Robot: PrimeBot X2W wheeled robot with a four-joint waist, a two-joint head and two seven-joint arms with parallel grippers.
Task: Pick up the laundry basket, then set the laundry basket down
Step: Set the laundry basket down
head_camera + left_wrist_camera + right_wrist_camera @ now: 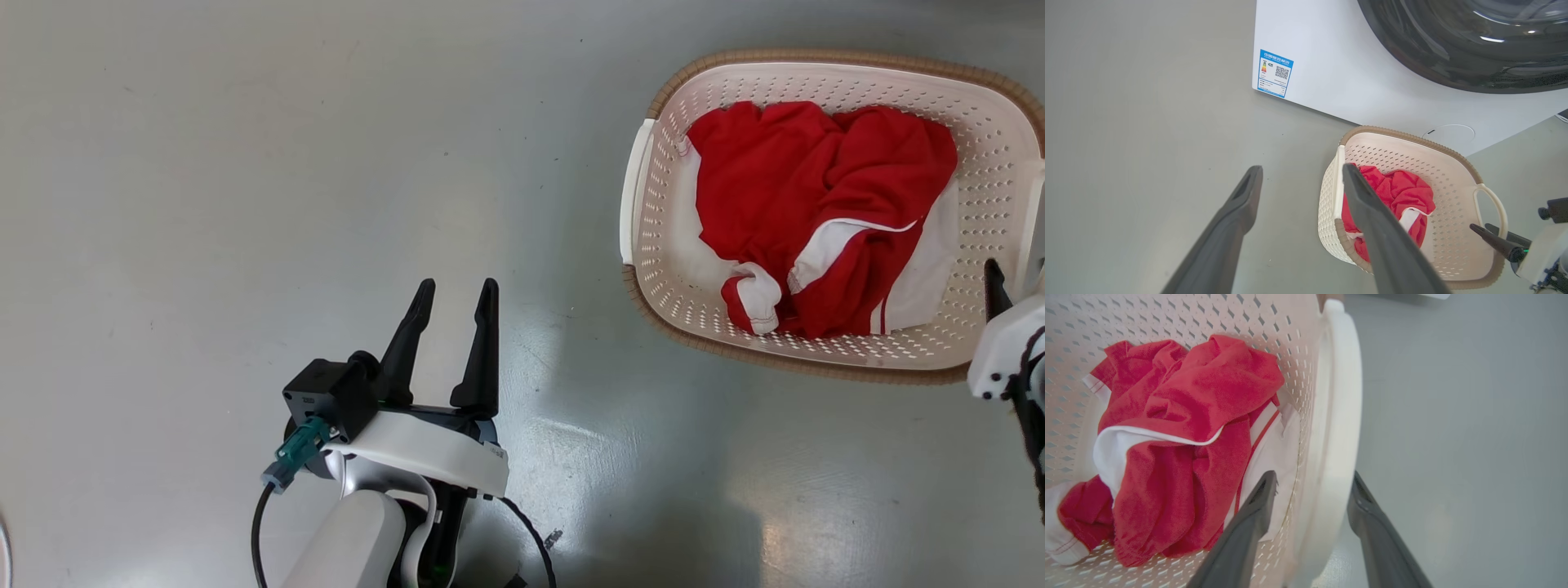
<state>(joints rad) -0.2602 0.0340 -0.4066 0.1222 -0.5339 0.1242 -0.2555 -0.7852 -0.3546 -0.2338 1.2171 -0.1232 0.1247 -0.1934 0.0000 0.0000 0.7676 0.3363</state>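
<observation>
Laundry basket (653,269) sat on the floor (204,204), right claw (1312,475) spread astride its white side handle (1339,396), left claw (457,284) spread well apart from it; a one-handle lift risked tilting it and spilling the red garment (816,180).

My right tool (994,294) is mostly cut off at the head view's right edge, along with the laundry basket's (816,59) right end. The washing machine's (1355,81) label (1275,73) is too small to read.
</observation>
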